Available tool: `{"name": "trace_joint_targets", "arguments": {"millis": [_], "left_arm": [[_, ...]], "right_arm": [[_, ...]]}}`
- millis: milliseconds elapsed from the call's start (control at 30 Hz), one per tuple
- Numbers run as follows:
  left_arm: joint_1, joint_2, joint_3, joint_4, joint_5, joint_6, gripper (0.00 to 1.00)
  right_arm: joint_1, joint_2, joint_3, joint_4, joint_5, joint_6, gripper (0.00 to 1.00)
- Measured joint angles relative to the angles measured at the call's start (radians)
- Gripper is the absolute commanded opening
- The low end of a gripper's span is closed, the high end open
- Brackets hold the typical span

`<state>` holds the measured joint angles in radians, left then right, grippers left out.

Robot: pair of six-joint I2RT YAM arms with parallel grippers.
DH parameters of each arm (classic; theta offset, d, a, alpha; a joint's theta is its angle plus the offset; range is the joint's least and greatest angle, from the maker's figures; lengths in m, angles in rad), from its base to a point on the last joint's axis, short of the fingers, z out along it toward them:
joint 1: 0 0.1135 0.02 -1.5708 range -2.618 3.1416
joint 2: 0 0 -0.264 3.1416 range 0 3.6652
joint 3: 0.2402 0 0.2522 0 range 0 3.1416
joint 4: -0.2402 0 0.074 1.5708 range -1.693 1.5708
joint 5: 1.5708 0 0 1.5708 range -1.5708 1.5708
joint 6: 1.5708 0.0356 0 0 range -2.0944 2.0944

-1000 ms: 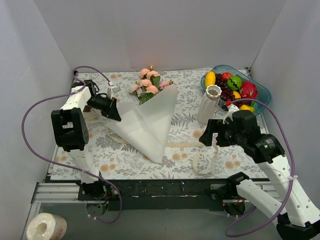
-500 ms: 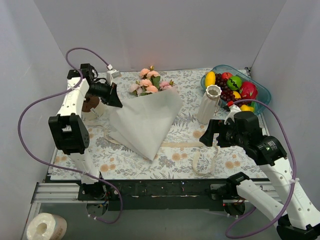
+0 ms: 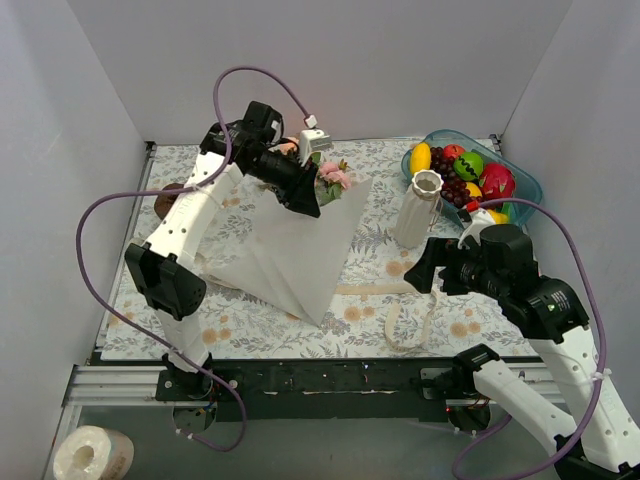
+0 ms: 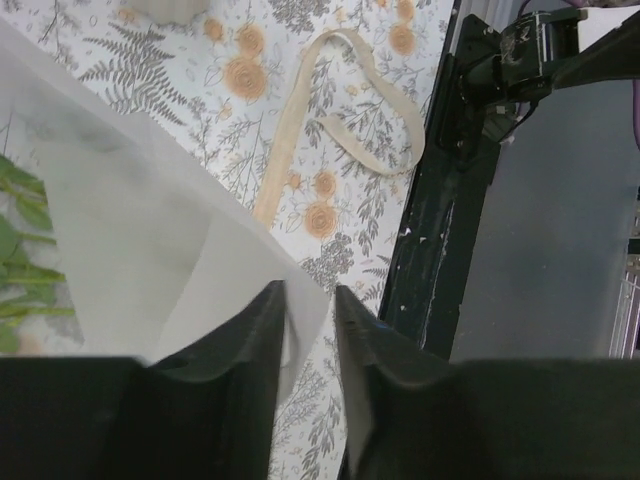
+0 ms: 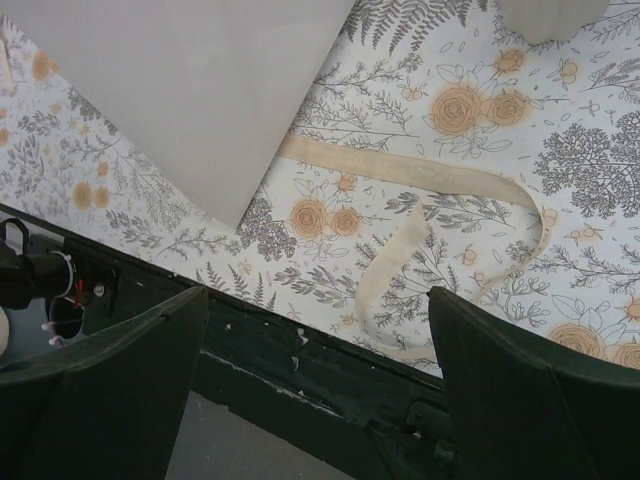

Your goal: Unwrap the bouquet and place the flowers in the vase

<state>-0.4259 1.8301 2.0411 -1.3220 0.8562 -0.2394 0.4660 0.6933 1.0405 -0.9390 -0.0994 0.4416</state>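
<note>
Left gripper (image 4: 307, 298): reaches over the open far end of the bouquet; its fingers are a slim gap apart with the paper's edge showing in the gap, and whether the sheet is caught cannot be told
Bouquet (image 3: 300, 235): lies on the floral cloth (image 3: 190, 165) left of centre, tip toward the near edge, mouth toward the back wall
Paper cone (image 3: 290, 272): loose, in broad folds, covering most of the stems
Flowers (image 3: 336, 176): pink heads peep out beside the left wrist; none is in the vase yet
Ribbon (image 5: 395, 257): off the cone, in a slack loop on the cloth between the paper's tip and the vase's foot
Vase (image 3: 420, 212): upright, right of the bouquet and apart from it
Right gripper (image 5: 318, 300): spread wide, high over the ribbon near the table's front edge, holding nothing
Fruit bowl (image 3: 532, 183): far right corner, just behind the vase
Risk, left: a weak hold on thin paper may slip, so the sheet drops back over the stems; a pull with nothing pinning the stems may drag the roses along
Risk, centre: a flailing sheet may sweep toward the vase
Risk, right: the narrow vase looks easy to tip if an arm or long stem strikes it; the loose ribbon may snag the right fingers
</note>
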Motion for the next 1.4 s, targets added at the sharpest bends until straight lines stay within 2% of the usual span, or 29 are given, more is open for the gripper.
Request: {"name": "trace_joint_targets", "arguments": {"millis": [33, 67, 267, 300, 333, 433, 467, 700, 1000, 1400], "left_arm": [[-0.018, 0.005, 0.019, 0.0, -0.006, -0.013, 0.38], [-0.043, 0.016, 0.048, -0.001, -0.011, -0.03, 0.39], [-0.156, 0.127, 0.187, 0.003, -0.035, -0.113, 0.61], [-0.171, 0.146, 0.204, 0.005, -0.036, -0.127, 0.66], [-0.193, 0.171, 0.229, 0.001, -0.04, -0.143, 0.76], [-0.253, 0.219, 0.287, -0.003, -0.051, -0.179, 0.89], [-0.27, 0.226, 0.3, -0.004, -0.054, -0.189, 0.97], [-0.37, 0.212, 0.341, 0.014, -0.051, -0.262, 0.98], [-0.405, 0.129, 0.291, 0.113, -0.056, -0.343, 0.98], [-0.475, 0.166, 0.348, 0.209, 0.016, -0.429, 0.98]], "right_arm": [[0.0, -0.001, 0.004, -0.003, 0.002, 0.0, 0.98], [0.0, -0.003, 0.009, -0.005, 0.007, 0.0, 0.98], [0.0, -0.008, 0.041, -0.037, 0.037, 0.0, 0.98], [0.0, -0.007, 0.046, -0.042, 0.044, 0.0, 0.98], [0.0, -0.007, 0.051, -0.048, 0.048, 0.0, 0.98], [0.0, -0.006, 0.066, -0.061, 0.063, -0.002, 0.98], [0.0, -0.005, 0.069, -0.062, 0.067, -0.003, 0.98], [0.0, 0.009, 0.111, -0.084, 0.097, -0.02, 0.98], [0.0, 0.041, 0.137, -0.086, 0.121, -0.035, 0.98], [0.0, 0.005, 0.193, -0.125, 0.161, -0.038, 0.98]]}}
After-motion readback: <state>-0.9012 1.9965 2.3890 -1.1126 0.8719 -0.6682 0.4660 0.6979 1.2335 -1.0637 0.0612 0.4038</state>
